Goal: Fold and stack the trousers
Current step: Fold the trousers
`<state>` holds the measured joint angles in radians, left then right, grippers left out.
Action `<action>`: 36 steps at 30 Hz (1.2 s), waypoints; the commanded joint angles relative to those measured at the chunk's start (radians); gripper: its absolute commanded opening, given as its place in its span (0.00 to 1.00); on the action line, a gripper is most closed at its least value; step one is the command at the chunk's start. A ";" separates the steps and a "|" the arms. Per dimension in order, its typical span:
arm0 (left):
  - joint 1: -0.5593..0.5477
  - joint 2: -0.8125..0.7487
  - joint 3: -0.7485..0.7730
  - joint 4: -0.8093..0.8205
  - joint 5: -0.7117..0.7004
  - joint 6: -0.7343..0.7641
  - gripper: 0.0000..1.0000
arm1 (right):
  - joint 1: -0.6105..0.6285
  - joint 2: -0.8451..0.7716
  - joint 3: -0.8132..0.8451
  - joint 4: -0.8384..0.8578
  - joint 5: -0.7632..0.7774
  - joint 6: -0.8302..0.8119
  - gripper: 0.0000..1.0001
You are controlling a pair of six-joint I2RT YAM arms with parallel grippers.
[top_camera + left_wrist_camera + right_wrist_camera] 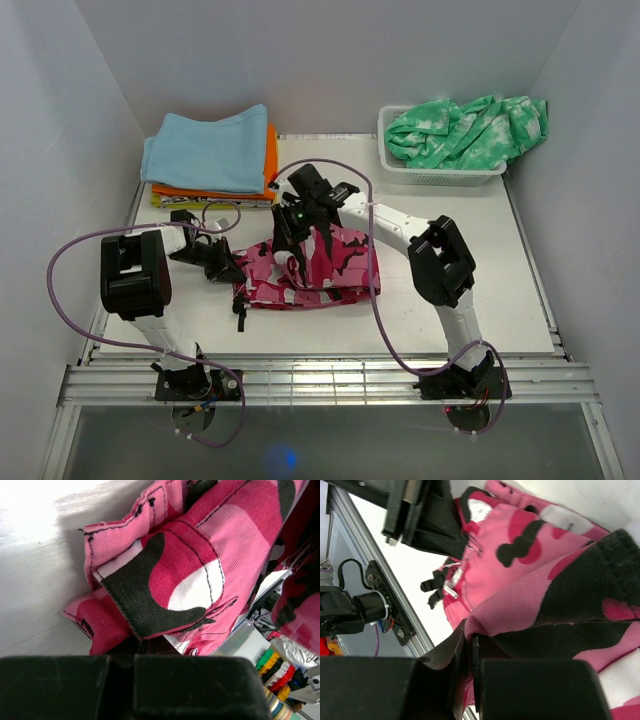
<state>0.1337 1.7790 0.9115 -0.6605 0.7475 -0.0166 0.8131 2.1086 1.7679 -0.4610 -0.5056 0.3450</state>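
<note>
Table point(520, 280) | trousers point(335, 270): 1 | left end effector point(228, 269), right end effector point(291, 243): both gripping trousers

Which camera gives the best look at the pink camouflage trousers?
Top external: it shows the whole pink camouflage fabric trousers bundled on the white table. Left wrist shows only a pocket close up; right wrist, only a pinched fold.

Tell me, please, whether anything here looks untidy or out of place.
A black strap trails from the near-left corner of the trousers onto the table, and the green tie-dye garment spills over the rim of the basket.
</note>
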 commanded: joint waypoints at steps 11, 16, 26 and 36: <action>-0.017 -0.001 -0.028 0.044 -0.119 -0.049 0.00 | 0.121 0.043 0.131 0.058 0.073 0.069 0.08; -0.017 0.005 -0.028 0.045 -0.116 -0.051 0.00 | 0.132 0.086 0.162 0.067 0.104 0.091 0.08; -0.017 0.013 -0.031 0.047 -0.108 -0.051 0.00 | 0.146 0.134 0.197 0.085 0.133 0.107 0.08; -0.017 0.025 -0.031 0.047 -0.100 -0.052 0.00 | 0.173 0.114 0.214 0.090 0.162 0.115 0.08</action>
<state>0.1333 1.7790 0.9089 -0.6540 0.7193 -0.0872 0.9657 2.2402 1.9224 -0.4339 -0.3458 0.4454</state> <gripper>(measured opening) 0.017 0.088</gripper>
